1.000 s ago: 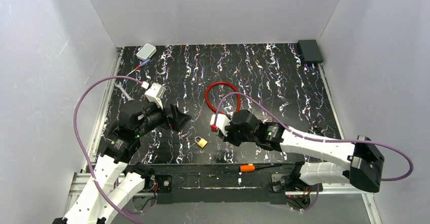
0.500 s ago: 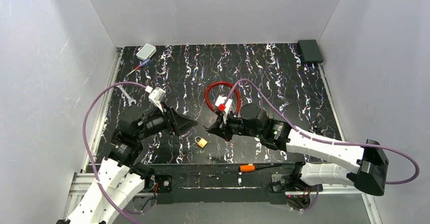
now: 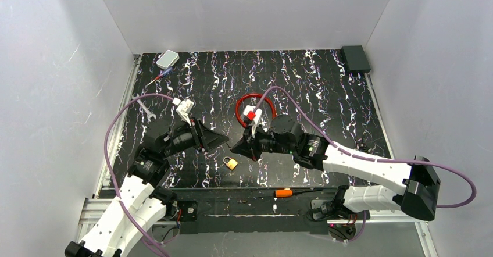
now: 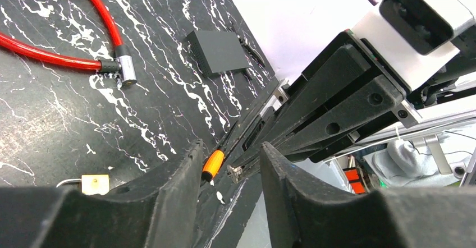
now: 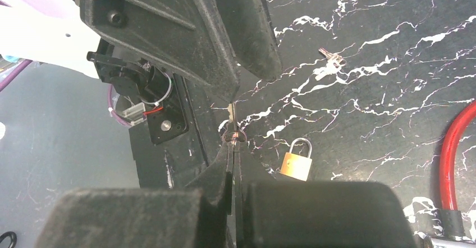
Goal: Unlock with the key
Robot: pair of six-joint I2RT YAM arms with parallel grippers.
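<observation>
The little brass padlock (image 3: 231, 163) lies on the black marbled mat, also visible in the wrist views (image 4: 94, 184) (image 5: 296, 164). My right gripper (image 3: 234, 149) (image 5: 232, 147) is shut on the key (image 5: 231, 125), whose thin silvery blade sticks out past the fingertips. My left gripper (image 3: 224, 141) (image 4: 230, 152) faces it tip to tip, just above and behind the padlock. Its jaws stand apart with the key's tip (image 4: 235, 173) in the gap between them, touching neither finger. Seen from the right wrist, the left fingers (image 5: 247, 29) hang just beyond the key.
A red cable loop (image 3: 244, 103) lies behind the grippers. An orange-handled tool (image 3: 283, 193) rests on the front rail. A silver wrench (image 3: 142, 107) sits at the left edge, a pale box (image 3: 167, 59) far left, a black box (image 3: 355, 58) far right. A small silvery piece (image 5: 331, 59) lies on the mat.
Both arms have swung toward each other over the padlock. The right gripper turned its tips leftward with the key. The left jaws have narrowed around the key's tip.
</observation>
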